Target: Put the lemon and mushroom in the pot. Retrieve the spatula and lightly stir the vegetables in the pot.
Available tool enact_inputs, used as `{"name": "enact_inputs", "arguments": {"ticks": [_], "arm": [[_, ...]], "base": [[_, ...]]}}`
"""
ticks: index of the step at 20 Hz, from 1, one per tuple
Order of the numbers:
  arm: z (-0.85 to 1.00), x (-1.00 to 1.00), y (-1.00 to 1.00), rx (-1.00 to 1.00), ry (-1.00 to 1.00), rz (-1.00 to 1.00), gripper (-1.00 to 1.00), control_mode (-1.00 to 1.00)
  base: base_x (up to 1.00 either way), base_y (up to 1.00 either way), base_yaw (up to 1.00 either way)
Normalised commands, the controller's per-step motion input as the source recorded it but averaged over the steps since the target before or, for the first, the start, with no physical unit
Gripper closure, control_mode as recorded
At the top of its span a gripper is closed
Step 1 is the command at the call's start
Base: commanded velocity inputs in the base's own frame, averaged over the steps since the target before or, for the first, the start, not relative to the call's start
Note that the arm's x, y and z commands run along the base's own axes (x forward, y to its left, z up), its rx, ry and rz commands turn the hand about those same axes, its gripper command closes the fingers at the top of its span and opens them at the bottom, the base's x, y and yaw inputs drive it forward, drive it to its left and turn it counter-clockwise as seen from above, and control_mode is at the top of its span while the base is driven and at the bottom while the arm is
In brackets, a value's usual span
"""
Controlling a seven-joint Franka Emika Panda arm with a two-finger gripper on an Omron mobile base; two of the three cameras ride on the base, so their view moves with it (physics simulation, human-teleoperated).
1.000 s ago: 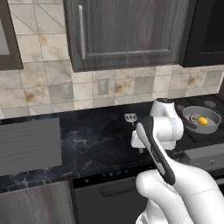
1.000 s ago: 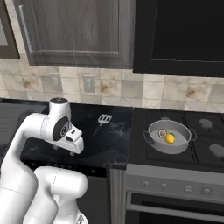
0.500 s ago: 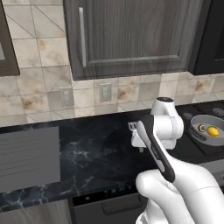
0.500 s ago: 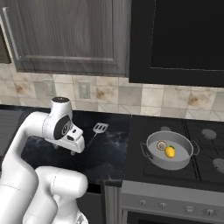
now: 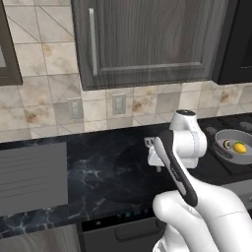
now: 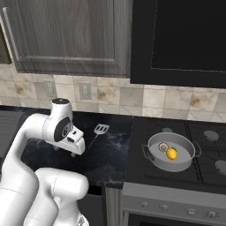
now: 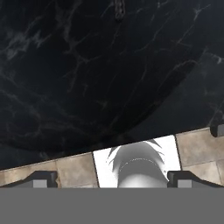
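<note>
Lemon [image 6: 171,153] & mushroom [image 6: 163,147] in pot [image 6: 170,152]; spatula [image 6: 99,131] lies on bench just right of gripper [image 6: 77,145], handle towards robot, jaws apart.

I can read no text, label, brand, number or sign from here. The cabinet doors [image 5: 147,39], the tiled backsplash [image 6: 110,95] and the dark worktop [image 5: 98,172] carry no lettering that I can make out. The stove's front panel [image 6: 176,205] at 5 o'clock in the right base view shows knobs, but any markings there are too small for me to read.
</note>
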Motion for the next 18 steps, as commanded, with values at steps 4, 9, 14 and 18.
{"name": "enact_inputs", "arguments": {"ticks": [4,9,14,18], "arm": [[0.0,0.0,0.0,0.0,0.0,0.0,-1.0,1.0],[0.0,0.56,-0.04,0.02,0.11,0.0,-1.0,-1.0],[0.0,0.8,0.0,-0.01,0.12,0.0,-1.0,-1.0],[0.0,0.61,0.0,-0.02,0.13,0.0,-1.0,-1.0]], "base": [[0.01,0.0,0.0],[0.0,0.0,0.0],[0.0,0.0,0.0],[0.0,0.0,0.0]]}}
